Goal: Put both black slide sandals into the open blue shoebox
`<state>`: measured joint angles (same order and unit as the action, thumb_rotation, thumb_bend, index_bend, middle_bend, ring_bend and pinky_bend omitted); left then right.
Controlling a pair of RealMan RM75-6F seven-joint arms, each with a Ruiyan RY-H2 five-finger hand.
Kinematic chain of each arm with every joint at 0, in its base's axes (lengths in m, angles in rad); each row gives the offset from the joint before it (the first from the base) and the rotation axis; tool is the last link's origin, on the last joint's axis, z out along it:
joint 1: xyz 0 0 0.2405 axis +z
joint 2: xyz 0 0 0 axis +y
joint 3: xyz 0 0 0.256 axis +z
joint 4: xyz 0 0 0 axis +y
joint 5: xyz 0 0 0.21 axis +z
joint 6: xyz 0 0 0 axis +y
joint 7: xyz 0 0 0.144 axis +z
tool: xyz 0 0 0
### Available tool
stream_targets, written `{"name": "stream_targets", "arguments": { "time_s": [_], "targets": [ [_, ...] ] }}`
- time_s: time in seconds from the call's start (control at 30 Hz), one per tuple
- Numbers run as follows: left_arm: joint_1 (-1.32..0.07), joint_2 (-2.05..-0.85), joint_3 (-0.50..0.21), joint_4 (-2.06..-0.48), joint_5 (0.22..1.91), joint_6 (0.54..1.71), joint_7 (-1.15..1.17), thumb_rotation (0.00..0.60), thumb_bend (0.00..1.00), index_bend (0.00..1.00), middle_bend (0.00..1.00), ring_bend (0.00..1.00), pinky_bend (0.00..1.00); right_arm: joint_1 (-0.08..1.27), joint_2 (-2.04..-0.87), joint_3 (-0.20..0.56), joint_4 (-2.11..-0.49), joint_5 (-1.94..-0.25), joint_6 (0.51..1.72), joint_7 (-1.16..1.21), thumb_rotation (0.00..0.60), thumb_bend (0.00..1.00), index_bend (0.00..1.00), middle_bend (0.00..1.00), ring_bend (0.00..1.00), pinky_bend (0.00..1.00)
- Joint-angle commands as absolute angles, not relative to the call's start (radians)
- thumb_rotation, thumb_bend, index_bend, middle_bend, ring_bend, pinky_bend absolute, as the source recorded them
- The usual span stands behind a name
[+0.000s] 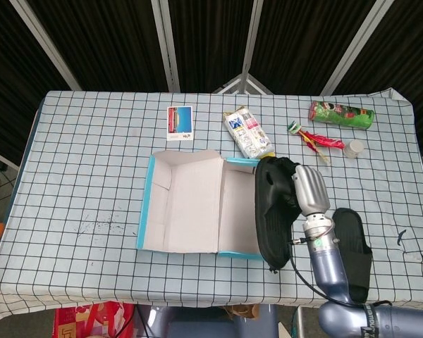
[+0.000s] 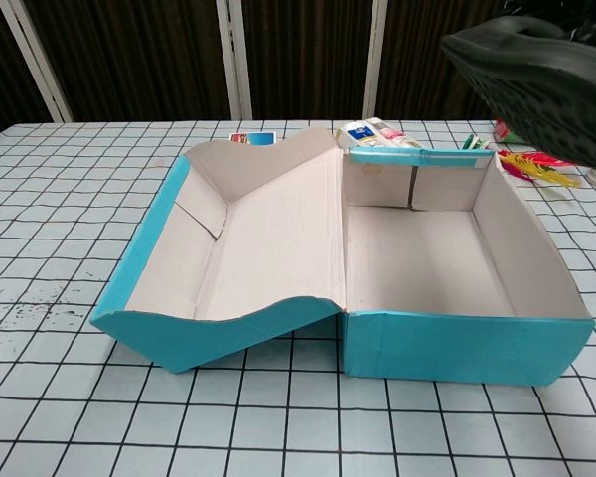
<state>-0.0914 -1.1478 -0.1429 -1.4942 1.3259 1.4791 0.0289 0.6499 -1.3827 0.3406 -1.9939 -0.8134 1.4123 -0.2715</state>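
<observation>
A checked tablecloth (image 1: pixel 84 169) covers the table; dark curtains (image 1: pixel 113 35) hang behind. The right hand (image 1: pixel 309 193) holds one black sandal (image 1: pixel 273 211) above the empty blue shoebox (image 2: pixel 457 343); the other sandal (image 1: pixel 352 250) lies beside it.

A lab test booth: black curtain panels (image 1: pixel 92 42) behind a gridded table (image 1: pixel 84 162)

No lettering can be read on any package, card or box
</observation>
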Motion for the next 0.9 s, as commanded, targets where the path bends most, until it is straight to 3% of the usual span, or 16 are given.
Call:
{"name": "stream_targets", "arguments": {
  "time_s": [0.03,0.53,0.9],
  "targets": [
    [-0.092,-1.148,-0.143,-1.489,1.329,1.479,0.025,0.6,0.37,0.05,0.0,0.0,0.13,0.63,-1.454,0.327,-1.936,-0.849,1.453,-0.229,0.6,0.64,0.62,0.52,0.52,0.37],
    [-0.075,-1.171,-0.138,-1.459,1.44,1.602,-0.01,0.6,0.37,0.05,0.0,0.0,0.13,0.577,-1.628,0.297,-1.747,-0.892,1.47,-0.166,0.6,0.64,0.62,0.52,0.52,0.37],
    [-0.084,-1.182,-0.14,-1.451,1.435,1.587,0.002,0.6,0.37,0.05,0.0,0.0,0.13,0.593,-1.701,0.354,-1.665,-0.883,1.422,-0.176,0.6,0.64,0.62,0.52,0.52,0.37]
  ]
}}
